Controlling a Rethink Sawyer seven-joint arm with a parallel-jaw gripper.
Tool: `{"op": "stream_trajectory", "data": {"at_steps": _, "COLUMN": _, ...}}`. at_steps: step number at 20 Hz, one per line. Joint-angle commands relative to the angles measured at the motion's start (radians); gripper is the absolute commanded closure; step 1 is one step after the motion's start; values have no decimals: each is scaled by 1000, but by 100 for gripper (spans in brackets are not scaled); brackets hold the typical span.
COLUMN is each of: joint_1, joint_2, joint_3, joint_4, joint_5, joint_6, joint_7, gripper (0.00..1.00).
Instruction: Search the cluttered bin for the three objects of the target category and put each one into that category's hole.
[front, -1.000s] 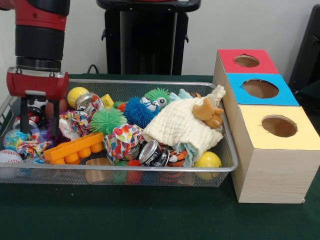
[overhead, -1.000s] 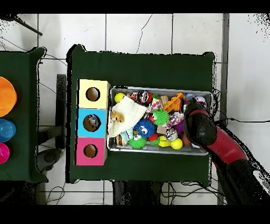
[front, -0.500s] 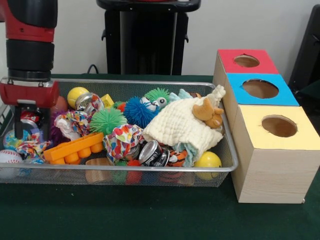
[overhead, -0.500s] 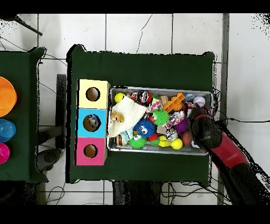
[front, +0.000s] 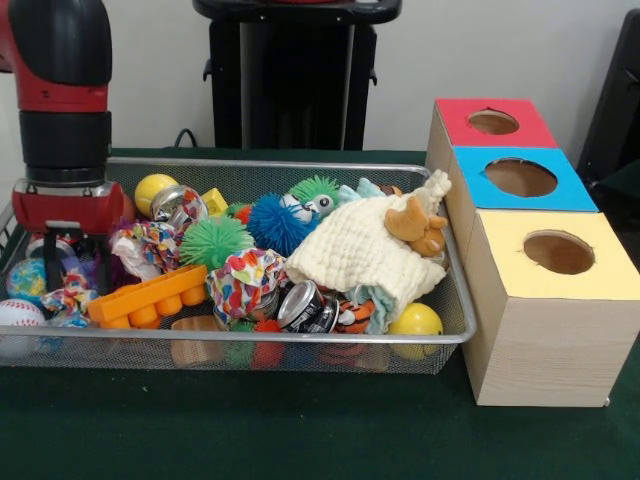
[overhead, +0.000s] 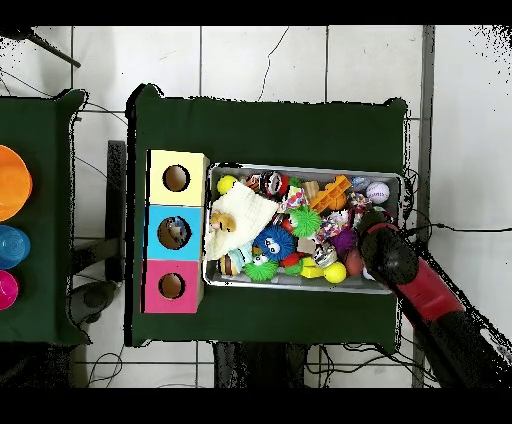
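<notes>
Front view: my pincer (front: 68, 262) hangs low inside the wire bin (front: 300, 167), at the end farthest from the boxes, tips down among the clutter just inside the end wall; I cannot tell whether they are apart or together. A baseball (front: 18, 316) lies by the near rim, an orange block (front: 145, 297) just beside me. The heap fills the bin wall to wall, a cream cloth (front: 355, 250) draped at the other end. The red box (front: 490, 122), blue box (front: 520, 177) and yellow box (front: 555, 255) stand just outside. No writing is readable.
</notes>
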Motion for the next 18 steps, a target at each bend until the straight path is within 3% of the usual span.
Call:
{"op": "stream_trajectory", "data": {"at_steps": 1, "joint_1": -4, "joint_2": 75, "joint_3": 94, "joint_4": -74, "joint_5": -58, "joint_6": -17, "joint_7": 159, "gripper": 0}}
{"op": "stream_trajectory", "data": {"at_steps": 10, "joint_1": -8, "joint_2": 86, "joint_3": 110, "joint_4": -79, "joint_5": -73, "joint_6": -28, "joint_7": 164, "gripper": 0}}
{"op": "stream_trajectory", "data": {"at_steps": 18, "joint_1": -44, "joint_2": 99, "joint_3": 162, "joint_4": -115, "joint_5": -135, "joint_6": -21, "joint_7": 127, "gripper": 0}}
